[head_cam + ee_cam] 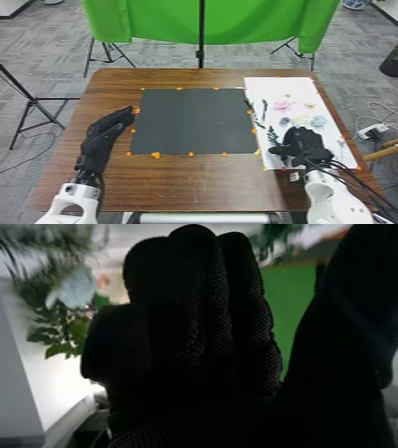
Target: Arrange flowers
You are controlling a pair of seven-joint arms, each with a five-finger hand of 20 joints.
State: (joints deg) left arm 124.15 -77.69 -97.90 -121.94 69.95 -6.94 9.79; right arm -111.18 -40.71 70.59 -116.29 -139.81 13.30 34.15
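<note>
In the head view, I judge the arranging to be barely begun: no flower lies on the dark panel (191,122) between my hands, and the flowers and greenery all look left to place. My right hand (304,140) is over the near part of the white sheet (280,85). Just beyond it are a blue flower (318,120), a yellow-green flower (300,120) and a dark bluish flower (285,121); farther off is a pink flower (282,105). A leafy sprig (272,135) lies just beside that hand, on its inner side, with a longer green stem (264,107) beyond. My left hand (108,126) is held up by the panel's near side to it, fingers loosely straight, holding nothing I can see. Under everything is the brown wooden table (204,182); past it, a green cloth (213,22) hangs on a stand above grey carpet (160,52), with a tripod (32,100) outward of my left hand. In the right wrist view, my glove's fingers (195,299) are partly curled; I can make out nothing in their hold, though the palm is too dark to be certain. Beyond them are a pale blue bloom (78,288), green leaves (60,330) and the green cloth.
</note>
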